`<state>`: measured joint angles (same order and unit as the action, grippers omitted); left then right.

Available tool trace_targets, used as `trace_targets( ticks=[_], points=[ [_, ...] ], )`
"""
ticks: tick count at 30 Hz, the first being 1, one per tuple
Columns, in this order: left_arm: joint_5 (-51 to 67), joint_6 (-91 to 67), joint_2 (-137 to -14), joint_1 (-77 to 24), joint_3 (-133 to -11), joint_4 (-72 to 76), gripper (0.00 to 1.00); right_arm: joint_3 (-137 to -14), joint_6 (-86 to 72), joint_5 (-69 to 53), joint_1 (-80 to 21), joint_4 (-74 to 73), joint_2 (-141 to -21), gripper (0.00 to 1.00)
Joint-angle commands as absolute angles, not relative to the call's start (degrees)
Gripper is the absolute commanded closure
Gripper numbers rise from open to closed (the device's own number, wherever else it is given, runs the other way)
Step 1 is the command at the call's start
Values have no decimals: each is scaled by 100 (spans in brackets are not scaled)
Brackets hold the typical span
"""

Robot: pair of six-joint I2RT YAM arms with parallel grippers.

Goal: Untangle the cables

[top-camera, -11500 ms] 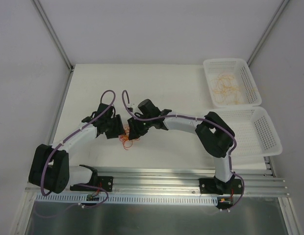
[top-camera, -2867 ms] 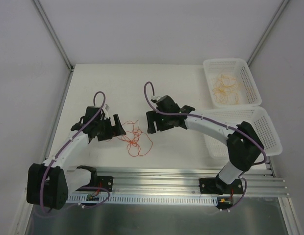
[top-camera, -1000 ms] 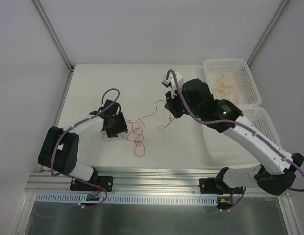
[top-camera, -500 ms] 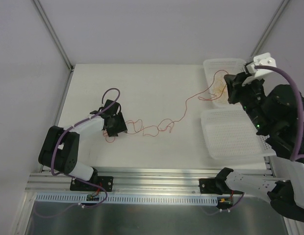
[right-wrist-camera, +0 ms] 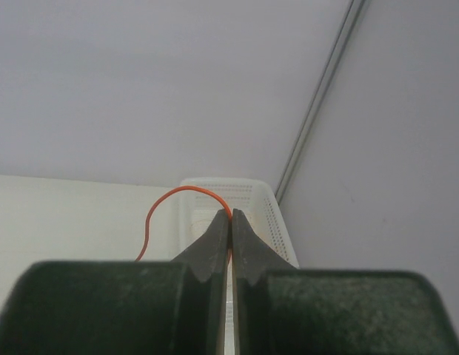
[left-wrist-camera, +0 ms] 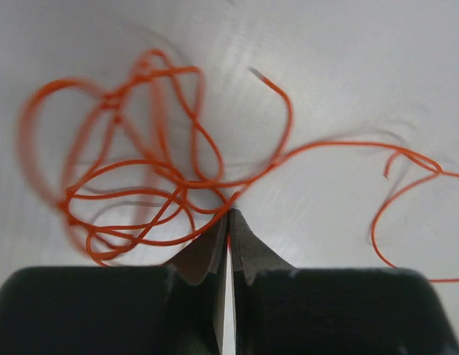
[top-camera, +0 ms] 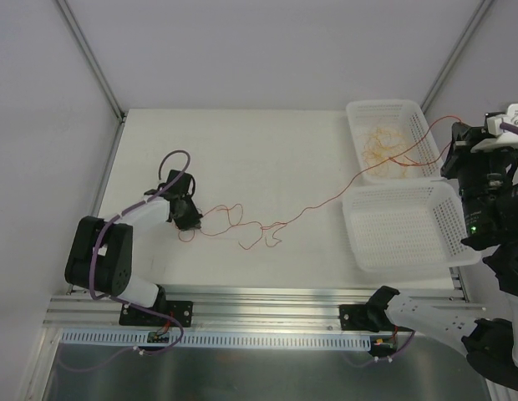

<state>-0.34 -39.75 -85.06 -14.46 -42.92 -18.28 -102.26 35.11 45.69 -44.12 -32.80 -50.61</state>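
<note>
A thin red-orange cable (top-camera: 326, 196) stretches from the tangle on the table up to the far right. My right gripper (top-camera: 456, 142) is shut on its end, raised high above the baskets; the right wrist view shows the cable (right-wrist-camera: 170, 196) arching out of the closed jaws. My left gripper (top-camera: 192, 219) is low on the table at the left, shut on a strand of the red-orange tangle (left-wrist-camera: 141, 185). The loose loops (top-camera: 242, 230) lie just right of it. Paler yellow-orange cables (top-camera: 384, 146) lie in the far basket.
Two white mesh baskets stand at the right: the far one (top-camera: 418, 117) holds the pale cables, the near one (top-camera: 455, 242) holds none. A metal rail (top-camera: 259, 305) runs along the table's near edge. Grey walls enclose the table.
My right gripper has pulled the cable up and to the right, from mid-table past the baskets. The tangle has drawn out into a long line. My left gripper stayed at the tangle.
</note>
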Motion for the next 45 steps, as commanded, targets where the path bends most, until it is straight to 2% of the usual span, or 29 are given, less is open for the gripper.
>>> trace_targets(
  ticks=[1,5,10,18,26,28,29,32,33,36,37,38,41,45],
  points=[
    [-255,-4043,-8245,-828,-4078,-2171,100,-10274,3814,5098,-4403,-3094,-4984,99],
    [-255,-3920,-8103,-80,-4297,-2276,100,-10301,3823,5089,-4395,-3155,-4852,99],
    [-194,-3780,-8612,631,-4886,-2513,100,-10310,3814,5071,-4403,-3339,-4729,99],
    [-431,-3674,-9447,1256,-5598,-2628,100,-10476,3876,5098,-4395,-3568,-4553,99],
    [333,-3578,-9388,1301,-5818,-2654,100,-10521,3587,4686,-4403,-3902,-4588,99],
    [483,-3472,-9203,1108,-5801,-2654,90,-10520,3455,4431,-4403,-4025,-4736,99],
    [666,-3350,-8959,1029,-5757,-2654,81,-10529,3341,4343,-4403,-4043,-4798,99],
    [878,-3024,-8405,625,-5652,-2663,64,-10731,3112,3868,-4395,-4157,-5088,99],
    [940,-2971,-8237,502,-5608,-2654,52,-10810,3077,3763,-4395,-4209,-5176,99],
    [984,-2681,-7622,19,-5476,-2654,34,-11223,2962,3297,-4403,-4350,-5571,99],
    [1002,-2611,-7481,-130,-5458,-2654,21,-11302,2936,2991,-4395,-4368,-5642,99],
    [1028,-2523,-7210,-297,-5406,-2646,14,-11390,2909,2832,-4403,-4377,-5799,99],
    [1537,-2339,-6778,-474,-5318,-2593,2,-11654,2673,2000,-4395,-4333,-6020,99],
    [1872,-2066,-6338,-615,-5221,-2540,1,-11497,2198,916,-4403,-4017,-6301,99]
  ],
)
